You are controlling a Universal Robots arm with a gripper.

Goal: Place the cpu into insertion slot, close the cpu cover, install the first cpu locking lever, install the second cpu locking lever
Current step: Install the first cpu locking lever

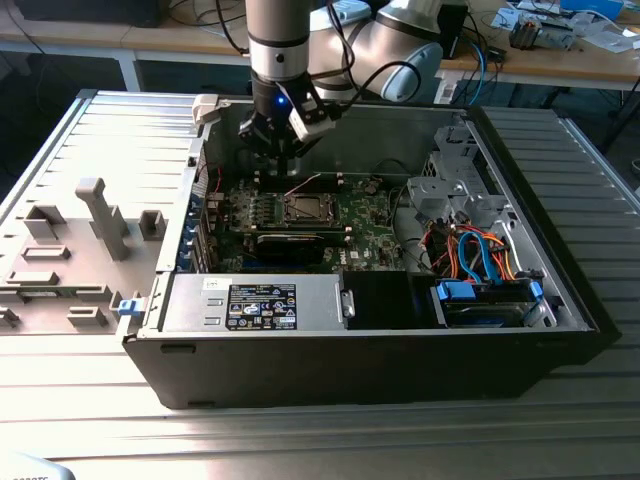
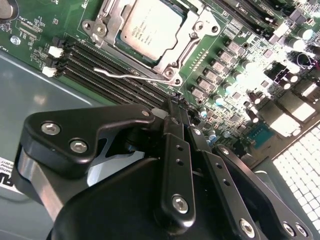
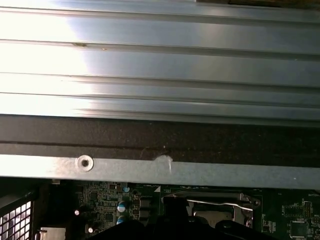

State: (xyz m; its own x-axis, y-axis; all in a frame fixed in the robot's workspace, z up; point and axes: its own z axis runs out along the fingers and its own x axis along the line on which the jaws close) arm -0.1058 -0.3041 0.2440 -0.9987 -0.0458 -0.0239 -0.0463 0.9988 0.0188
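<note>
**Exterior view: robot arm poised over processor socket**

In the exterior view, the gripper [image 1: 283, 143] hangs inside the open computer case [image 1: 560, 290], above the motherboard [image 1: 370, 225] and just behind the socket. In the second wrist view, the cpu [image 2: 150, 27] sits in its slot, and the cpu cover [image 2: 197, 37] lies flat around it. A thin wire lever [image 2: 132, 76] slants away from one edge of the socket; it is not hooked down. The claw's fingers [image 2: 175, 125] are pressed together and hold nothing. Judging by this, the work stands at the locking levers, which calls for a careful push on thin, springy wire.
</note>
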